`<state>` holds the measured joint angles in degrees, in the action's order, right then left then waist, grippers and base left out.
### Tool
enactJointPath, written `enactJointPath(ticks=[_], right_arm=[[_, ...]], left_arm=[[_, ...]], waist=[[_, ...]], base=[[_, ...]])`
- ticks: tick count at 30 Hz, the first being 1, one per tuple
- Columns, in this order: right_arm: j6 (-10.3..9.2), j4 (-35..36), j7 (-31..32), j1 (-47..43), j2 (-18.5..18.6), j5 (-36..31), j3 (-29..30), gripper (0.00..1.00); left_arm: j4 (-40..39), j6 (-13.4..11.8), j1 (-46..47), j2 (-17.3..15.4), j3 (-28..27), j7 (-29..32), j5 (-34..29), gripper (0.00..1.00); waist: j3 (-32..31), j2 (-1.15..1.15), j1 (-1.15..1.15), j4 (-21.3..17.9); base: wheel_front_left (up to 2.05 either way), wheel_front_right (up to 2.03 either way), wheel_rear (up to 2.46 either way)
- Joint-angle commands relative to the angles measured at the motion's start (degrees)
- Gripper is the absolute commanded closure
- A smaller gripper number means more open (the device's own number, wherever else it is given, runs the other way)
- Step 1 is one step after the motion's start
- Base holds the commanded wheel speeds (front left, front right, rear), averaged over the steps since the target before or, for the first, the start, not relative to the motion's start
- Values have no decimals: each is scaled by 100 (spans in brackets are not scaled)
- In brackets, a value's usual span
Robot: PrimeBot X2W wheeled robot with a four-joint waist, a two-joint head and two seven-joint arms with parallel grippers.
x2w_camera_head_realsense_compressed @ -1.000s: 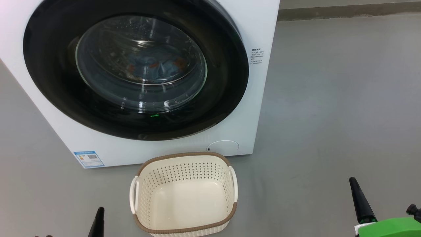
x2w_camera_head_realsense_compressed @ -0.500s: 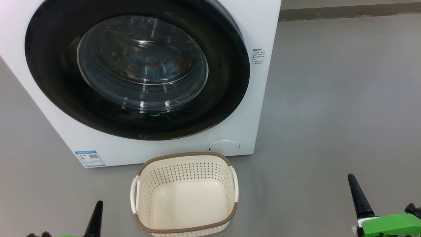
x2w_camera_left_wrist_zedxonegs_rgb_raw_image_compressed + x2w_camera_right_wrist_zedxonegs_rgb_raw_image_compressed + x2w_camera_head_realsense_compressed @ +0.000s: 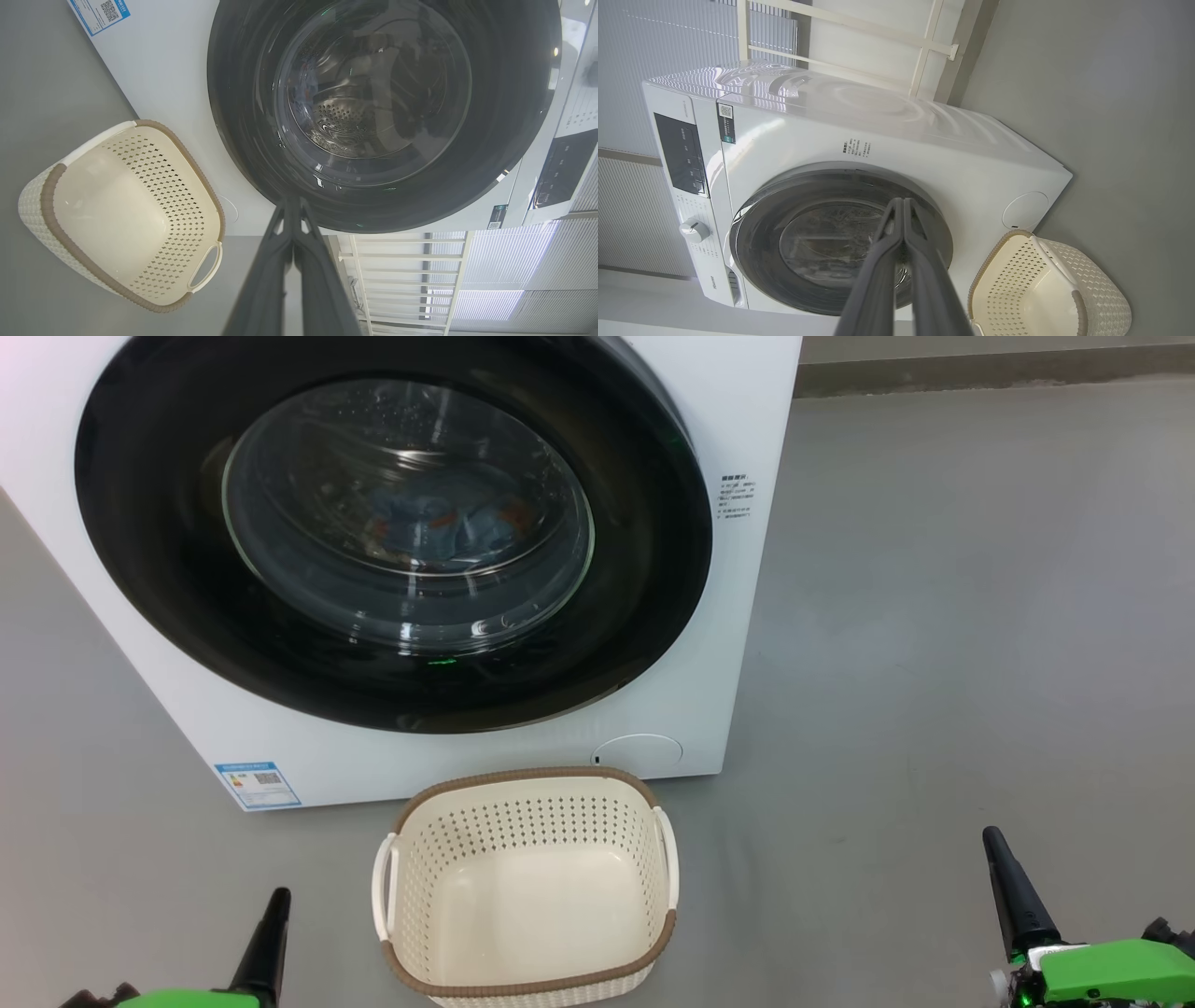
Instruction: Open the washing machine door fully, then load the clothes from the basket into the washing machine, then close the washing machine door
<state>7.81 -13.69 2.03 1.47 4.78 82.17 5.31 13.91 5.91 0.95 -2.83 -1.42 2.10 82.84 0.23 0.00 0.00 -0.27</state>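
White sheet-metal cabinet of the washing machine (image 3: 373, 756) stands on a grey floor (image 3: 934, 616), with its front face toward the robot. A blue label (image 3: 257, 784) sits at the lower left corner of that face and a round white cover (image 3: 638, 749) at the lower right.

Condition of the washing machine door (image 3: 149, 523): shut, its glossy black ring lying flush in the cabinet front. Behind the bulging glass window (image 3: 408, 607) the clothes (image 3: 448, 518) lie inside the drum. They show as a light-blue heap with orange-brown marks, and reflections blur the detail.

Position of the basket (image 3: 523, 775): upright on the floor just in front of the machine, below the door's lower edge and beside the round cover. Its bare cream bottom is exposed. Whether its far rim touches the cabinet cannot be determined.

Position of the left gripper (image 3: 277, 901): low at the left, well apart from the basket. Its two dark fingers are pressed together with nothing between them. In the left wrist view the tips point at the door's lower rim.

Position of the right gripper (image 3: 993, 845): low at the right over bare floor, well apart from the basket. It is likewise clenched on itself and carries nothing. In the right wrist view its tips lie across the door, with the control panel (image 3: 684, 158) and a knob (image 3: 694, 230) at the left.
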Motion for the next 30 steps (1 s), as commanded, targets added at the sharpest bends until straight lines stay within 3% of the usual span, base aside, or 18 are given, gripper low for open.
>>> enactJointPath(ticks=[1,17,30], right_arm=[[-27,113,63,297,10,183,-79,100],[-32,-25,323,459,-80,1121,-31,100],[-32,-28,343,461,-97,1106,-8,100]], left_arm=[[-98,72,310,-115,-208,53,169,100],[9,158,512,-119,-352,311,1059,100],[10,158,514,-103,-376,331,1043,100]], waist=[[-1,0,0,2],[-6,0,0,27],[-6,0,0,27]], base=[[0,0,0],[0,0,0],[0,0,0]])
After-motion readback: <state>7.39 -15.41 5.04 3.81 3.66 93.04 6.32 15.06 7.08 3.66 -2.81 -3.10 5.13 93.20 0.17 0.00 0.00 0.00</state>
